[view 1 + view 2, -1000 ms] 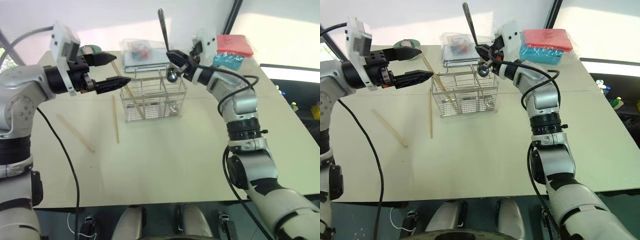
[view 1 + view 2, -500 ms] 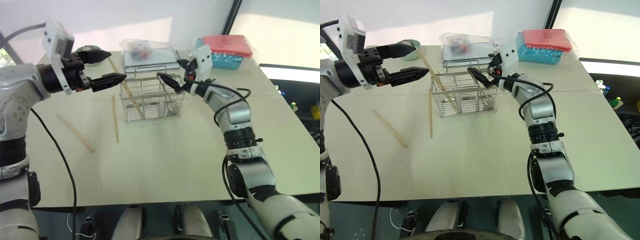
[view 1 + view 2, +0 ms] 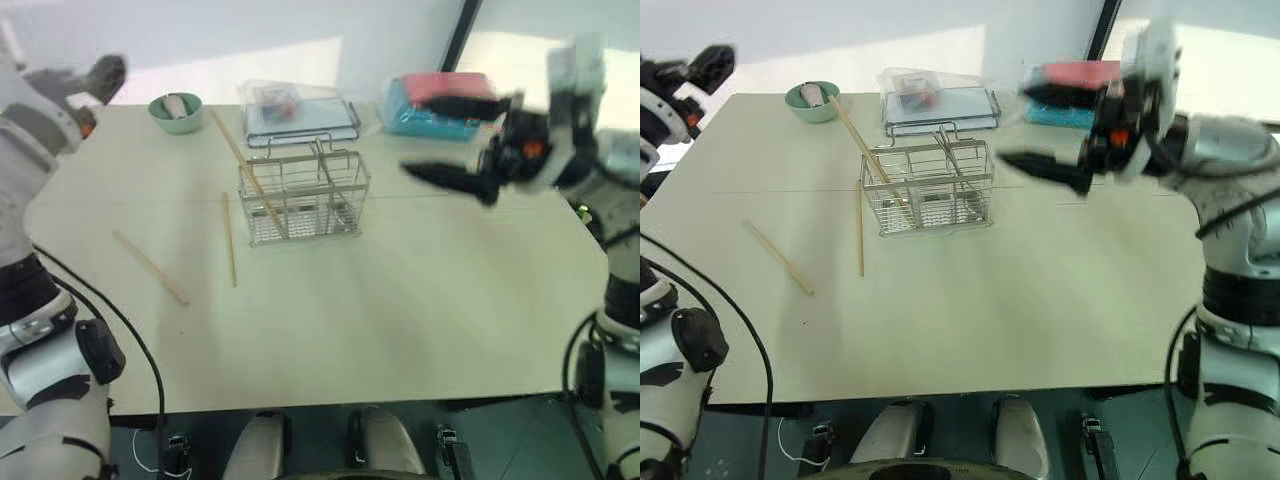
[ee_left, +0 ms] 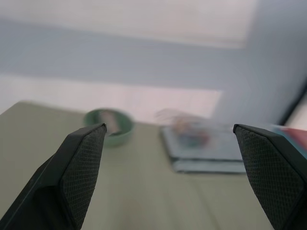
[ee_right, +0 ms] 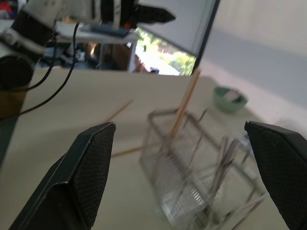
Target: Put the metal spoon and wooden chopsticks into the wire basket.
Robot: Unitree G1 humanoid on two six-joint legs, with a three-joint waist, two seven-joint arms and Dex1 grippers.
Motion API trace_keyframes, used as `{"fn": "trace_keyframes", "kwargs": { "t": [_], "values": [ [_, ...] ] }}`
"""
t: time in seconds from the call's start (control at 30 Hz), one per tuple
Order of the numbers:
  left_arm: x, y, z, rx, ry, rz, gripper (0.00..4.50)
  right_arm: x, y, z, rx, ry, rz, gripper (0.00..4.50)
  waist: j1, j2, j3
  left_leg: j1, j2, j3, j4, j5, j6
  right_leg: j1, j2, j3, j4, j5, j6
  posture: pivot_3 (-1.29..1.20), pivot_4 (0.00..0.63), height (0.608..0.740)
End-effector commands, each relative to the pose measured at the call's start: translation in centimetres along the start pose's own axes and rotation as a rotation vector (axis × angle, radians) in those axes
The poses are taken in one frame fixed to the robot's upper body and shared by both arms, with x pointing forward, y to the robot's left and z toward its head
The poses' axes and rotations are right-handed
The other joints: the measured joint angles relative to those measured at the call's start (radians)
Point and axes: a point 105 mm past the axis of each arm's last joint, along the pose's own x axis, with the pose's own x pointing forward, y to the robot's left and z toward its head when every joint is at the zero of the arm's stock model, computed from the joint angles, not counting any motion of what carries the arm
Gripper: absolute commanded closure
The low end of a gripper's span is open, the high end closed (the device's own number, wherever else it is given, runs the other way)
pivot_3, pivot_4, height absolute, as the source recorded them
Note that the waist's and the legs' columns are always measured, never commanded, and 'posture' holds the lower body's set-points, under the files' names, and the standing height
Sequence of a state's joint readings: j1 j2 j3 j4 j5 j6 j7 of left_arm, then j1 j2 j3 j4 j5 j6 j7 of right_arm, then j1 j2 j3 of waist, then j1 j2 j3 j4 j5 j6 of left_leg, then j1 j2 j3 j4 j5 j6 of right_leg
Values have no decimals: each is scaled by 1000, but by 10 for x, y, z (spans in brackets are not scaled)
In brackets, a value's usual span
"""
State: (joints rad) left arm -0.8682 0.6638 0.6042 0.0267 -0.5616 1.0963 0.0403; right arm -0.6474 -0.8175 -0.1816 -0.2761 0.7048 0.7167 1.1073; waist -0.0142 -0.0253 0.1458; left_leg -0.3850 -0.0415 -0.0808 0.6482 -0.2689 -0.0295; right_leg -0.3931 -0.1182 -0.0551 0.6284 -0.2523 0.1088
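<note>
Silver wire-grid basket (image 3: 303,197) mid-table w/ metal spoon (image 5: 223,154) + one tan wooden chopstick (image 3: 246,168) inside, two chopsticks (image 3: 230,238) on table to its left; both grippers, left (image 4: 172,143) & right (image 3: 452,140), spread apart, empty.

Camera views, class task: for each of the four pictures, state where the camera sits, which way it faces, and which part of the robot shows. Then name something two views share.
Left eye view: on the head, facing forward and down at the table; right gripper open.
Right eye view: beside it, same scene, same arms.
Left wrist view: on the left wrist, along its open fingers toward the green bowl.
Right wrist view: on the right wrist, along its fingers toward the wire basket.
Shared: the basket with one leaning chopstick shows in both eye views and the right wrist view.
</note>
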Motion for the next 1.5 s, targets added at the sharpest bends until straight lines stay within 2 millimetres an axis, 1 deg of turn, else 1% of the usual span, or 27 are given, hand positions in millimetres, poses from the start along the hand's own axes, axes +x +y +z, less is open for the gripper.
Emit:
{"fn": "trace_keyframes", "kwargs": {
  "t": [0.03,0.1,0.17,0.27,0.33,0.4,0.5,0.57,0.63,0.73,0.83,1.03,1.07,1.13,1.2,1.33,1.37,1.5],
  "values": [
    [-2,45,-26,-20,137,256,0,-2,19,-2,-14,17,43,34,2,-1,0,0,0,0,0,0,0,0,0,0,0,0,0,0,150,667],
    [-1,58,-45,3,217,333,0,-3,26,-12,6,46,46,34,5,-2,0,0,0,0,0,0,0,-1,0,0,0,0,0,0,150,667],
    [3,63,-60,-8,281,376,0,-3,33,-19,21,64,56,34,9,-7,0,-1,0,0,0,0,-1,-1,0,0,0,0,0,0,150,667],
    [16,54,-79,-16,363,363,0,-2,45,-26,46,65,76,34,28,-9,0,-2,-1,-1,1,0,-1,-1,-1,0,0,0,0,0,150,667],
    [23,50,-86,-4,393,372,0,-1,50,-27,66,59,79,34,35,-11,-1,-3,-1,-1,1,0,-1,-1,-1,-1,0,0,0,0,150,667],
    [29,45,-97,-14,449,397,0,0,58,-31,80,62,87,34,41,-12,-2,-4,-2,-1,2,0,-2,-2,-2,-1,-1,0,0,0,150,667],
    [35,39,-110,-44,511,410,0,2,67,-34,94,65,94,34,51,-12,-2,-5,-1,-1,1,0,-2,-3,-2,-1,-2,0,0,0,150,667],
    [40,31,-126,-84,569,402,0,1,71,-37,110,61,79,34,53,-12,-2,-5,-1,0,0,0,-2,-4,-2,0,-2,0,0,0,150,667],
    [40,30,-137,-98,612,433,0,0,72,-37,117,58,62,34,53,-12,-2,-5,-1,0,0,0,-2,-4,-2,-1,-2,0,0,0,150,667],
    [40,36,-140,-94,621,500,0,0,71,-36,117,58,40,34,51,-12,-1,-5,-1,0,0,0,-2,-4,-2,-1,-2,0,0,0,150,667],
    [42,36,-144,-83,628,526,0,-3,71,-36,123,58,22,34,53,-13,-1,-5,0,0,0,0,-2,-5,-2,-1,-2,0,0,0,150,667],
    [44,27,-159,-78,671,522,0,-4,73,-37,120,58,2,34,55,-13,-2,-6,-1,0,0,0,-2,-4,-3,-1,-2,0,0,0,150,667],
    [45,26,-161,-78,672,521,416,-4,73,-37,119,56,-1,0,54,-13,-1,-6,-1,0,0,0,-2,-4,-3,-1,-2,0,0,0,150,667],
    [46,24,-164,-82,668,523,860,-3,73,-36,120,51,-6,0,54,-13,-2,-6,-1,0,0,0,-2,-4,-3,-1,-2,0,0,0,150,667],
    [46,26,-167,-94,665,543,1853,-3,74,-36,122,48,-10,0,54,-13,-2,-5,-1,0,0,0,-2,-4,-3,-1,-2,0,0,0,150,667],
    [47,27,-168,-119,659,565,4004,-4,73,-35,121,46,-18,0,56,-13,-2,-5,-1,0,0,0,-2,-4,-3,-2,-2,0,0,0,150,667],
    [47,27,-168,-124,658,568,4471,-4,72,-35,121,45,-21,0,56,-13,-2,-5,-1,0,0,0,-2,-4,-3,-2,-2,0,0,0,150,667],
    [45,31,-168,-147,659,586,4471,-6,69,-33,125,40,-31,0,55,-13,-2,-5,-1,0,1,0,-2,-4,-3,-2,-2,0,0,0,150,667]
  ]
}}
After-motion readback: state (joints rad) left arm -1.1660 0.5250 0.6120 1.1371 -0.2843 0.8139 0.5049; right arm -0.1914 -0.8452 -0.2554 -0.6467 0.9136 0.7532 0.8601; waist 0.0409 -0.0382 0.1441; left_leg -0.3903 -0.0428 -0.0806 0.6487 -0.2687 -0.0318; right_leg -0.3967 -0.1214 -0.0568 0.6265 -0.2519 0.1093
